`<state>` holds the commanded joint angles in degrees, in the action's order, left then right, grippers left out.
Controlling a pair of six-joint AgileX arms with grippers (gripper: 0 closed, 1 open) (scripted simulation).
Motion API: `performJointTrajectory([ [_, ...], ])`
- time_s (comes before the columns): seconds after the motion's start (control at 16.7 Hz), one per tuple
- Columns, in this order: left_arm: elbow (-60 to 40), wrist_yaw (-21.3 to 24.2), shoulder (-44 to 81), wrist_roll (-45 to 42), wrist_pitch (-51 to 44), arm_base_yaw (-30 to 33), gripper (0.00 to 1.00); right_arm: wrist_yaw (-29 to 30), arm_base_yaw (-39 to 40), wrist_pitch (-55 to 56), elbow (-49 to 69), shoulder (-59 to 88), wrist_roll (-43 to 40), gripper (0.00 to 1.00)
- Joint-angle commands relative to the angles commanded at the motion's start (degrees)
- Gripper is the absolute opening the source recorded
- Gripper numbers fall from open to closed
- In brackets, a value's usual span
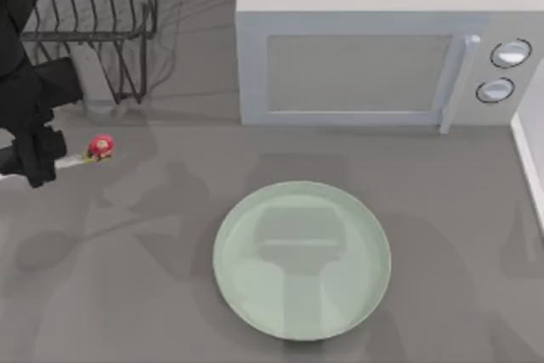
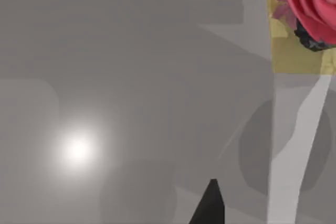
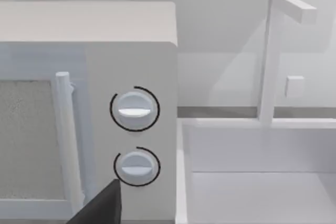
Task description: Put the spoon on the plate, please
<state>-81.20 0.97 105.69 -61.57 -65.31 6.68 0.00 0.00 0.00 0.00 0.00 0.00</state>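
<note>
- You see the left gripper at the far left edge of the table, in front of the dish rack; it is closed on the handle of the spoon.
- The spoon is held off to the left, well apart from the plate. Its red round knob with the yellow collar points to the right, out of the black fingers, and the bowl end is out of the picture, past its left edge.
- In the left wrist view the red knob and the yellow collar of the spoon are very close to the camera, and the pale handle runs away from them over the grey table. A dark fingertip of the left gripper shows at the edge.
- The plate lies flat on the table, near the front and a little right of the middle. It is pale green and nothing lies on it; you see only reflections on its glossy surface.
- Behind the plate, at the far side, stands a white microwave with its door shut and two round dials at its right end.
- The right wrist view looks at the microwave dials and at a white sink with a tap beside it. A dark fingertip of the right gripper shows there, but you cannot tell if this gripper is open or closed.
</note>
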Motion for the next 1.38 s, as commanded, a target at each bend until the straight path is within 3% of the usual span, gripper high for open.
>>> performJointTrajectory([
  [0.48,-10.0,-0.5,10.9,14.3,0.7,31.4,0.00,0.0,0.0,0.0,0.0,0.0,0.0,1.00],
  [0.66,-12.7,-0.7,13.5,18.9,1.4,39.5,0.00,0.0,0.0,0.0,0.0,0.0,0.0,1.00],
  [1.38,-13.5,0.5,14.1,19.2,4.9,43.8,0.00,0.0,0.0,0.0,0.0,0.0,0.0,1.00],
])
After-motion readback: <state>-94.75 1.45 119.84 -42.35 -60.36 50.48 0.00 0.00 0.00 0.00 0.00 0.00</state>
